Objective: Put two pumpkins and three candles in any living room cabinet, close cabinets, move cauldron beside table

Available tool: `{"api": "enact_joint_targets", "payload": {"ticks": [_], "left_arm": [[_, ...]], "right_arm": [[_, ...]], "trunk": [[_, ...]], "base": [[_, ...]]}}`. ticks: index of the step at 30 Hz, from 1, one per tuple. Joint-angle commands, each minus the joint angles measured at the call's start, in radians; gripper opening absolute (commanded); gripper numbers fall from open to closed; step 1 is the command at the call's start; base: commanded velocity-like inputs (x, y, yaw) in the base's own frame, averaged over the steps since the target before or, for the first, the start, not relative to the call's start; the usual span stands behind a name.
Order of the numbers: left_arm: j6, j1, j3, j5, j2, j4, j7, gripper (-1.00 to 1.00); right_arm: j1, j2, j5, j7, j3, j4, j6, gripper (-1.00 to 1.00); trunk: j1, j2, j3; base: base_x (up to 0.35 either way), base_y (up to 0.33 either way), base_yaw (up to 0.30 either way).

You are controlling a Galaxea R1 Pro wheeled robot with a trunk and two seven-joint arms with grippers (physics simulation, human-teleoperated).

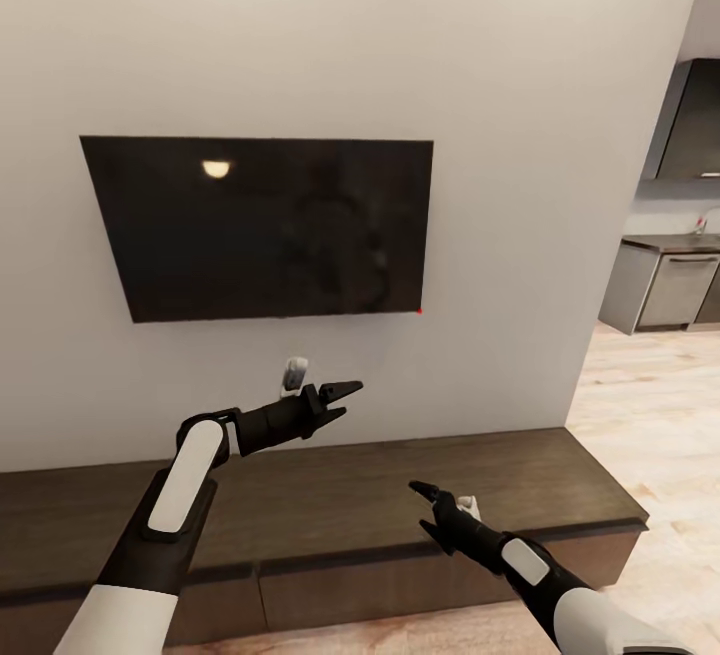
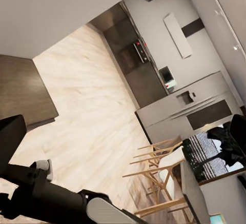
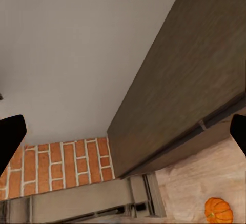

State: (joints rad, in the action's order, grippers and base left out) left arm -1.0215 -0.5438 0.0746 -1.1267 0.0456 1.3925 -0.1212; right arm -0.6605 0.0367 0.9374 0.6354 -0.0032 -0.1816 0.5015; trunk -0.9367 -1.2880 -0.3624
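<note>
The cabinet (image 1: 330,480) is a long, low, dark-brown unit under the wall-mounted TV, and its drawer fronts look shut. Above its top, my left gripper (image 1: 350,399) hovers open and empty, pointing right. Lower and to the right, over the front edge, my right gripper (image 1: 420,508) is also open and empty. In the right wrist view the cabinet (image 3: 195,70) runs across the picture. One orange pumpkin (image 3: 219,210) lies on the wood floor beyond its front. The candles, the cauldron and the table are out of view.
A black TV (image 1: 265,230) hangs on the white wall. To the right, pale wood floor (image 1: 650,405) leads to a kitchen (image 1: 675,285). The left wrist view shows wooden chairs (image 2: 159,167). A brick wall (image 3: 61,165) stands past the cabinet's end.
</note>
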Motion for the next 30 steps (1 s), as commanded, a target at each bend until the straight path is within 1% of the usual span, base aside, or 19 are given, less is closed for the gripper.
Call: {"api": "enact_joint_targets", "payload": {"ticks": [1,3,6,8,10,12,15,20,23,26,30], "left_arm": [[-0.003,-0.001,-0.001,0.010,0.000,0.000,-0.010,1.00],[-0.004,-0.001,-0.001,0.010,0.000,0.000,-0.011,1.00],[-0.004,-0.001,-0.001,0.010,0.000,0.000,-0.011,1.00],[-0.004,-0.001,0.009,0.011,-0.001,0.000,-0.010,1.00],[-0.004,-0.001,0.039,0.011,-0.001,-0.005,-0.010,1.00],[-0.004,-0.001,0.049,0.011,-0.001,-0.007,-0.010,1.00],[-0.003,-0.001,0.057,0.011,-0.001,-0.020,-0.010,1.00],[-0.004,-0.001,0.054,0.007,-0.001,-0.025,-0.011,1.00],[-0.004,-0.001,0.052,-0.018,-0.002,-0.026,-0.011,1.00],[-0.003,-0.001,0.052,-0.066,-0.004,-0.026,-0.011,1.00],[-0.003,-0.001,0.052,-0.081,-0.004,-0.027,-0.011,1.00]], "right_arm": [[-0.001,0.001,0.021,0.000,0.000,0.000,0.007,1.00],[-0.001,0.001,0.052,0.000,0.001,-0.001,0.006,1.00],[-0.001,0.001,0.069,0.000,0.002,-0.002,0.005,1.00],[-0.001,0.000,0.071,0.000,0.003,-0.002,0.003,1.00],[-0.001,0.000,0.073,0.000,0.004,-0.002,0.003,1.00],[-0.001,0.000,0.073,-0.001,0.005,-0.002,0.004,1.00],[-0.001,0.000,0.072,-0.002,0.007,-0.002,0.006,1.00],[-0.001,0.002,0.072,0.006,0.010,-0.004,0.007,1.00],[-0.001,0.003,0.071,0.008,0.021,-0.004,0.005,1.00],[-0.001,0.003,0.072,0.012,0.052,-0.003,0.005,1.00],[-0.001,0.003,0.074,0.012,0.060,0.001,0.005,1.00]], "trunk": [[-0.004,-0.008,-0.004],[-0.012,-0.022,-0.011],[-0.023,-0.043,-0.020],[-0.031,-0.057,-0.026],[-0.038,-0.071,-0.033],[-0.046,-0.085,-0.039],[-0.058,-0.106,-0.048],[-0.077,-0.141,-0.064],[-0.088,-0.162,-0.073],[-0.100,-0.183,-0.083],[-0.115,-0.211,-0.095]], "base": [[0.000,0.000,0.000],[0.000,0.000,0.000],[0.000,0.000,0.000],[0.000,0.000,0.000],[0.000,0.000,0.000],[0.000,0.000,0.000],[0.000,0.000,0.000],[0.000,0.000,0.000],[0.000,0.000,0.000],[0.000,0.000,0.000],[0.000,0.000,0.000]]}}
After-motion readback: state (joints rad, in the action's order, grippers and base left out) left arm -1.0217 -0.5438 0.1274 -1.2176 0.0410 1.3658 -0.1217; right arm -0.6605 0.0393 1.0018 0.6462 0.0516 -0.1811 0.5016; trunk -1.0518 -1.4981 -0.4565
